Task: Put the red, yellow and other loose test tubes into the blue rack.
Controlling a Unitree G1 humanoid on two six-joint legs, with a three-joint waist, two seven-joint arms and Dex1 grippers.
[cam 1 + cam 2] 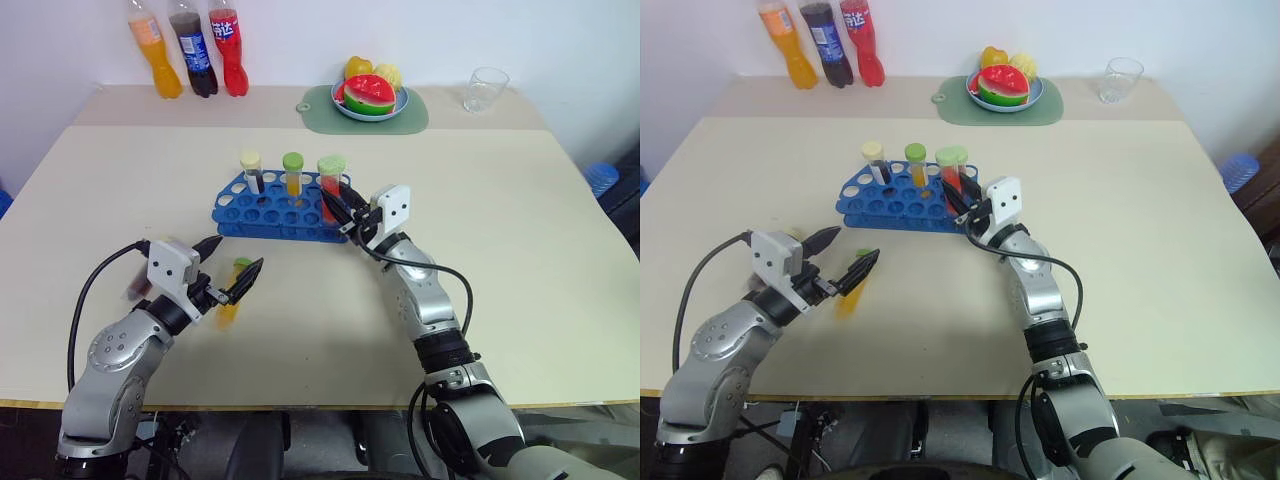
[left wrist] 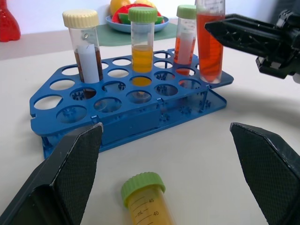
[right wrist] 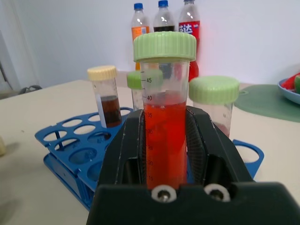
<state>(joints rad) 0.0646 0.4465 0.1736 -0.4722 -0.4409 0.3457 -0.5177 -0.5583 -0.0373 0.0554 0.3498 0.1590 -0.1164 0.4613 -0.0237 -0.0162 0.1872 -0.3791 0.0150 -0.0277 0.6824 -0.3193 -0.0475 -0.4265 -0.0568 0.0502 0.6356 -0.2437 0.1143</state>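
The blue rack [image 1: 245,215] stands mid-table. In it are a cream-capped dark tube [image 1: 250,168], a green-capped yellow-orange tube [image 1: 292,172] and a green-capped red tube [image 2: 185,33]. My right gripper [image 1: 338,208] is shut on another green-capped red test tube [image 3: 165,136], held upright at the rack's right end. I cannot tell whether it sits in a hole. A yellow test tube [image 2: 145,199] with a green cap lies on the table in front of the rack. My left gripper [image 1: 236,258] is open just above it, one finger on each side, not touching.
Three soda bottles [image 1: 195,50] stand at the back left. A plate of fruit [image 1: 370,95] rests on a green mat, and a glass [image 1: 486,88] stands at the back right. A blue stool [image 1: 604,178] is beyond the table's right edge.
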